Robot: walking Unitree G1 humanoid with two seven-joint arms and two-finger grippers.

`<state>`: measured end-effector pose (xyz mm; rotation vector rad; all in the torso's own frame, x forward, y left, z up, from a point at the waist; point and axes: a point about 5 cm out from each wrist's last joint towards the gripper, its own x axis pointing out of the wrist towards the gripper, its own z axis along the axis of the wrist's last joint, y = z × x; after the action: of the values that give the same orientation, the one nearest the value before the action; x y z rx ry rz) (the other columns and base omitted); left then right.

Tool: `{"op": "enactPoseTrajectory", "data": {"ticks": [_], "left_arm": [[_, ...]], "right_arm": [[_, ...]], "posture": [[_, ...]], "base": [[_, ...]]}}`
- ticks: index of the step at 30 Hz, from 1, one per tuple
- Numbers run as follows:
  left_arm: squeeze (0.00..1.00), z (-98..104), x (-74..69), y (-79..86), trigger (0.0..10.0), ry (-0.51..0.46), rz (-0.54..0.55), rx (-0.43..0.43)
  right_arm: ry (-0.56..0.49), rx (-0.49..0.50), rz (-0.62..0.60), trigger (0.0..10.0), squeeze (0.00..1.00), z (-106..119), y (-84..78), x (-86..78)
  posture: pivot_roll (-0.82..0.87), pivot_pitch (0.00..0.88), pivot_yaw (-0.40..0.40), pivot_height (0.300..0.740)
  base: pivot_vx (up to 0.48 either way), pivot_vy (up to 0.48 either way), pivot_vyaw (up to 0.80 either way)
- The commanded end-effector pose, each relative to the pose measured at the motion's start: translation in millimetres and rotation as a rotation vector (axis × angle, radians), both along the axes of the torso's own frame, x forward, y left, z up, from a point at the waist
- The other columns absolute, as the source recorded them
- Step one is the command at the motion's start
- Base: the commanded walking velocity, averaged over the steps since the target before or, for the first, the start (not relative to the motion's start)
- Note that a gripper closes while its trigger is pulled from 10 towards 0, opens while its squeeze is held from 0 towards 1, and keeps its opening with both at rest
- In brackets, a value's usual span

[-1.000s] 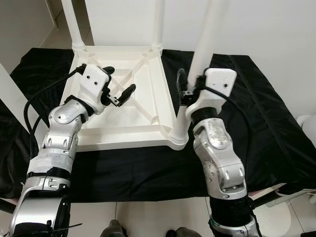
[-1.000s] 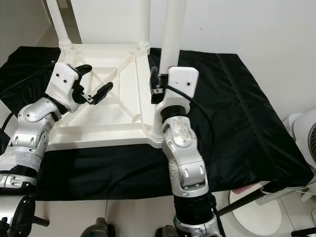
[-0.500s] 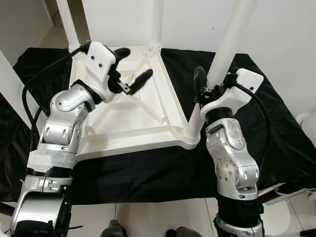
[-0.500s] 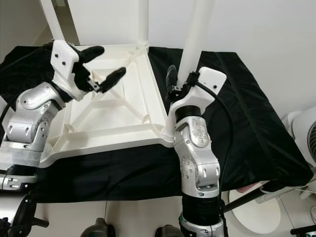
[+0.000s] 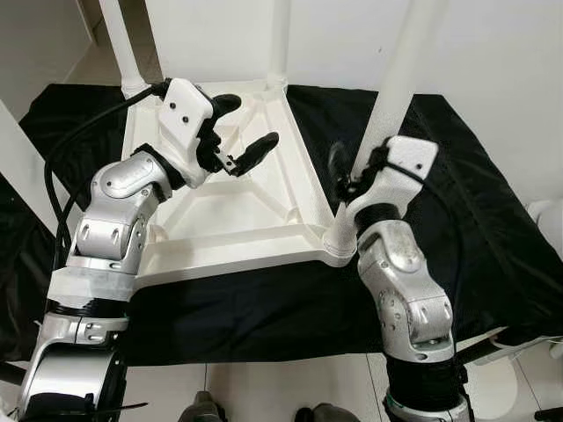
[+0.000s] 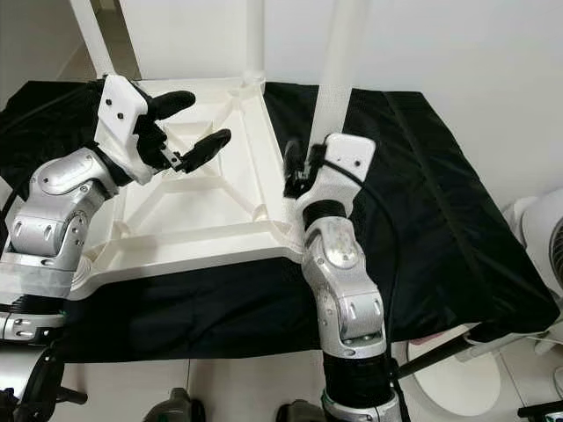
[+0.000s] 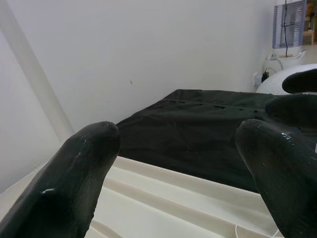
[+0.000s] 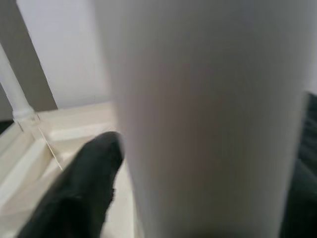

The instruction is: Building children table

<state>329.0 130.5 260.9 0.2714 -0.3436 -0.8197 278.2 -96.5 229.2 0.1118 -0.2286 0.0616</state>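
Observation:
A white children's table (image 5: 230,221) lies upside down on a black cloth (image 5: 479,207), its legs pointing up. My right gripper (image 5: 356,172) is open around the near-right leg (image 5: 396,79) just above the corner socket. One black finger (image 8: 84,188) shows beside the leg (image 8: 208,114) in the right wrist view; the other is hidden behind it. My left gripper (image 5: 248,123) hovers open above the table's ribbed underside, holding nothing. Both its fingers (image 7: 74,173) stand wide apart in the left wrist view.
Two more legs stand at the far corners, one far left (image 5: 119,44) and one far middle (image 5: 280,40). A white bar (image 5: 16,154) crosses the left edge. A white wall rises behind. A white fan (image 6: 545,233) stands at the right, on pale floor.
My left gripper has risen and moved right over the underside, staying open. My right gripper has slid down the near-right leg, which now leans further right. The table's near corner has shifted right.

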Motion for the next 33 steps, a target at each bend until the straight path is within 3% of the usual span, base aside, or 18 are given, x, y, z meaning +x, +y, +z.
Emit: {"op": "enactPoseTrajectory", "data": {"ticks": [1, 2, 3, 8, 33], "left_arm": [[0.00, 3, -0.3, -1.7, 10.0, -0.011, 0.043, -0.018], [0.00, 3, -0.3, -1.7, 10.0, -0.011, 0.043, -0.018], [0.00, 4, -0.3, -1.1, 10.0, -0.009, 0.046, -0.022], [0.00, 4, -0.3, -0.4, 10.0, -0.002, 0.056, -0.032], [0.00, 1, 1.6, -0.4, 10.0, 0.025, 0.089, -0.034]], "right_arm": [[-0.021, -0.032, -0.002, 10.0, 0.45, 6, 0.4, 0.6], [-0.021, -0.032, -0.002, 10.0, 0.45, 6, 0.4, 0.6], [-0.028, -0.076, -0.016, 10.0, 0.00, 8, -0.2, 0.5], [-0.037, -0.137, -0.039, 10.0, 0.00, 10, -0.7, -0.1], [0.093, -0.176, -0.031, 10.0, 0.00, -14, 1.0, -0.8]], "posture": [[0.02, 0.031, -0.025, 0.740], [0.02, 0.031, -0.025, 0.740], [0.02, 0.030, -0.027, 0.740], [0.02, 0.030, -0.032, 0.740], [0.01, 0.033, -0.035, 0.740]], "base": [[0.000, 0.000, 0.00], [0.000, 0.000, 0.00], [0.000, 0.000, 0.00], [0.000, 0.000, 0.00], [0.000, 0.000, 0.00]]}}
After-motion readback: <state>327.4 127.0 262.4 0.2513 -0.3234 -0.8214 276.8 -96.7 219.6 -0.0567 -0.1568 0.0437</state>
